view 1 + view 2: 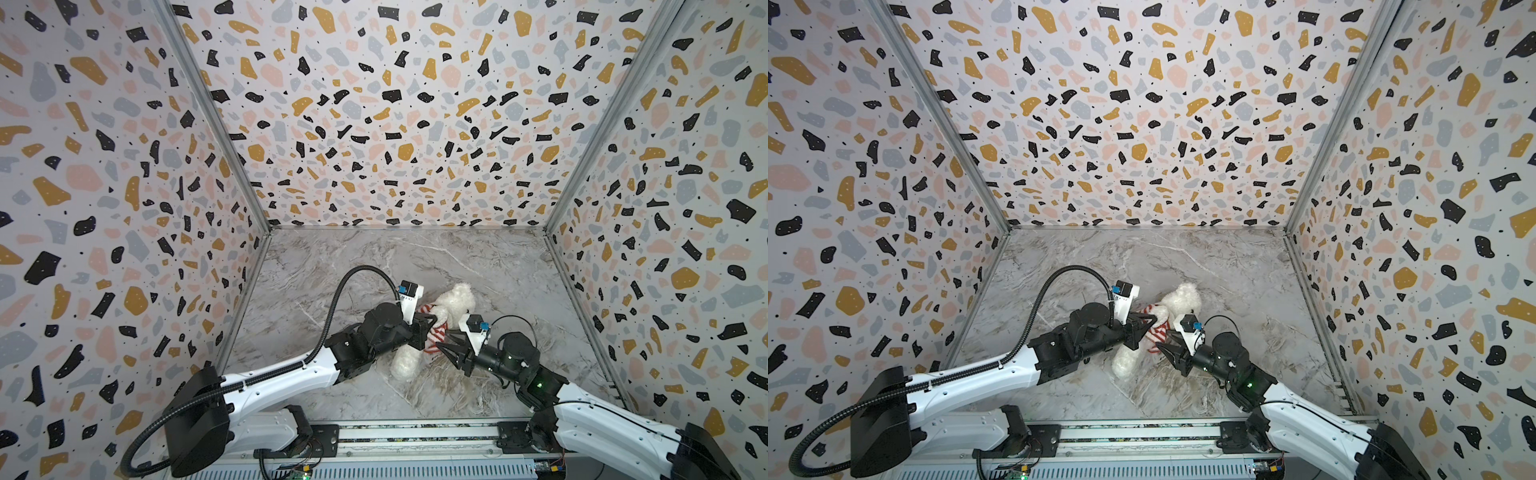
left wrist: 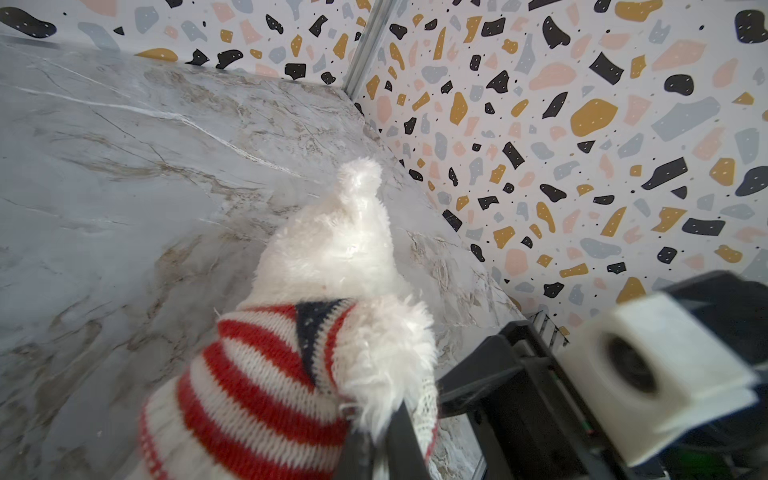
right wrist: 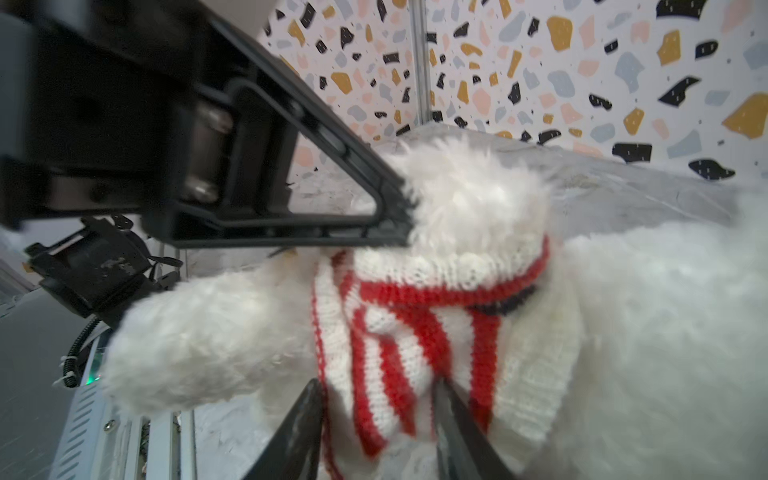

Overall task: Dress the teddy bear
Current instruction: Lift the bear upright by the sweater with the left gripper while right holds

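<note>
I'm clamping the left gripper (image 1: 434, 319) on a paw of the teddy bear (image 1: 455, 301) to hold it up above the table (image 1: 478, 266) while the right gripper (image 1: 446, 353), jaws half-wide, is straddling the striped sweater (image 1: 436, 336) at the bear's belly, probably to tug it down.

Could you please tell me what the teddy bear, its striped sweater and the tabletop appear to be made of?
The teddy bear: white plush, likely synthetic; long fluffy matte pile.
The sweater: knitted yarn, red, white and navy; stitch rows visible, matte.
The tabletop: grey marble look with veins, smooth; possibly a printed laminate, cannot tell.
</note>
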`<state>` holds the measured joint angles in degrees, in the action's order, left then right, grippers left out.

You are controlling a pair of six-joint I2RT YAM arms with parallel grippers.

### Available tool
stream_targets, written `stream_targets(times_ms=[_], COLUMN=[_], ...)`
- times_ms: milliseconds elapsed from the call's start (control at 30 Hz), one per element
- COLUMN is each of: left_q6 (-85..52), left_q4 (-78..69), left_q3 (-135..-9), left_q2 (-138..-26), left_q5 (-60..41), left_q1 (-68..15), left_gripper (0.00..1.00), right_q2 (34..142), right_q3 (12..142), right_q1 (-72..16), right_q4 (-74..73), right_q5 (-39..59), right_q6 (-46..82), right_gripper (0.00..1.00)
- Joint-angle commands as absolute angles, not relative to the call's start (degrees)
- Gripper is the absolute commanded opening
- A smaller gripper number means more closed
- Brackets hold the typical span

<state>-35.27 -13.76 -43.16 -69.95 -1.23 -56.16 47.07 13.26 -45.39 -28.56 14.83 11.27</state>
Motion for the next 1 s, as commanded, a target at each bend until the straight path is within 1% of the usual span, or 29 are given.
stream_targets(times_ms=[0,33,100,133,167,333,433,500,767,967], left_q6=[-37.6,-37.6,-37.6,-37.7,-37.7,-38.0,-39.1,-40.5,-41.2,-41.9], left_q4=[-21.9,-22.0,-22.0,-21.8,-21.7,-20.9,-21.2,-23.1,-22.4,-22.4], left_q3=[-42.7,-42.8,-42.8,-42.8,-42.6,-42.3,-39.7,-37.1,-33.0,-30.9], left_q2=[-69.9,-70.1,-70.3,-70.2,-70.2,-68.9,-68.1,-67.5,-63.7,-61.5], left_q5=[-2.8,-3.0,-3.3,-3.2,-3.3,-3.0,-3.6,-4.8,-6.2,-6.4], left_q1=[-56.2,-56.2,-56.2,-56.2,-56.2,-55.2,-52.9,-51.5,-48.8,-47.4], left_gripper=[0.00,0.00,0.00,0.00,0.00,0.00,0.00,0.00,0.00,0.00], right_q2=[49.7,50.5,51.7,52.2,52.4,52.6,53.4,53.5,51.4,50.2], right_q3=[15.8,15.7,15.3,15.1,15.0,13.0,12.3,11.5,12.8,13.5], right_q1=[-45.4,-45.3,-44.9,-44.9,-44.9,-44.5,-41.0,-38.5,-38.3,-38.6], right_q4=[-32.0,-32.5,-34.0,-34.5,-34.6,-32.0,-26.1,-24.7,-18.8,-17.0], right_q5=[10.8,10.3,10.3,10.3,10.3,8.3,6.7,8.7,1.9,0.7], right_q6=[12.0,12.5,13.2,13.3,13.3,13.3,15.8,17.5,19.6,18.6], right_gripper=[0.37,0.32,0.18,0.07,0.00,0.00,0.00,0.00,0.00,0.00])
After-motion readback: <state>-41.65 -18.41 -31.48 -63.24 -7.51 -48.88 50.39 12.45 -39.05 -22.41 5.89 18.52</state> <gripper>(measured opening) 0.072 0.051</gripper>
